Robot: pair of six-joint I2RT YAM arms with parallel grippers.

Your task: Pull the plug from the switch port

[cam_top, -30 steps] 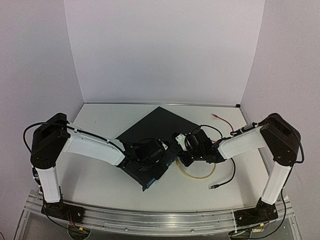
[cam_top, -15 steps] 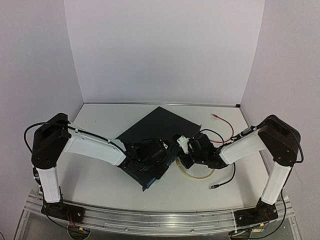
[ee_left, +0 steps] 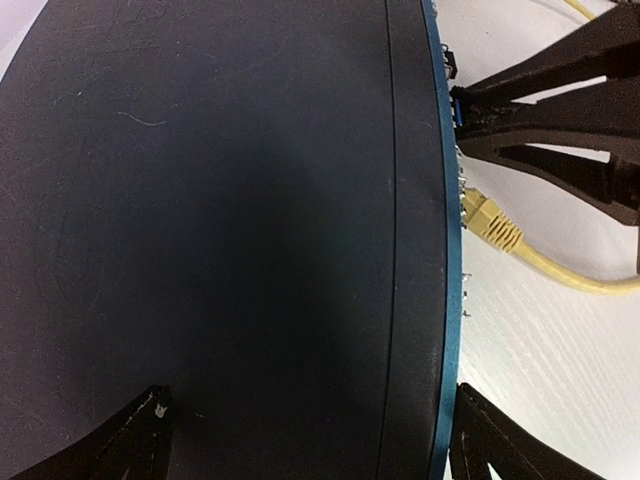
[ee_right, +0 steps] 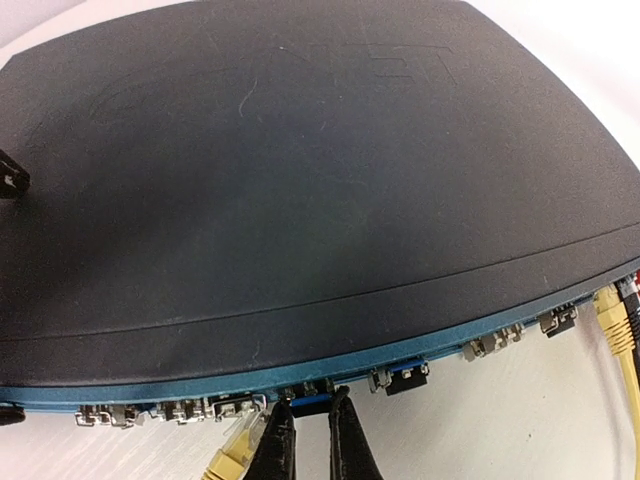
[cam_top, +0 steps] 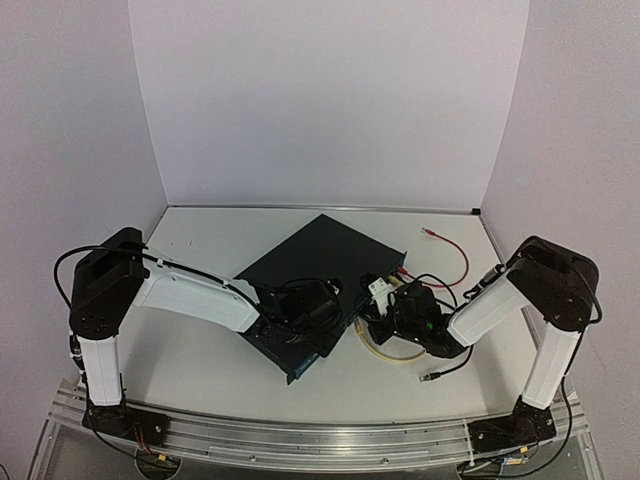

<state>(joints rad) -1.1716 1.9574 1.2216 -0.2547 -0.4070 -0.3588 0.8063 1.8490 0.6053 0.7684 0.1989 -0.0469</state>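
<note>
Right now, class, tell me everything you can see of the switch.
The switch is a flat, wide, dark box, seemingly metal, its matte top faintly scratched. It lies flat and slantwise on the white table. One thin blue-edged face carries a row of small sockets; a yellow plug sits in one. The left hand straddles that edge, and the right hand, fingertips closed, meets the face at a small blue piece.

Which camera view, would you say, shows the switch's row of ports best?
The right wrist view: the row of ports faces the camera, sockets distinct. The left wrist view sees it edge-on; the top view barely shows it.
</note>
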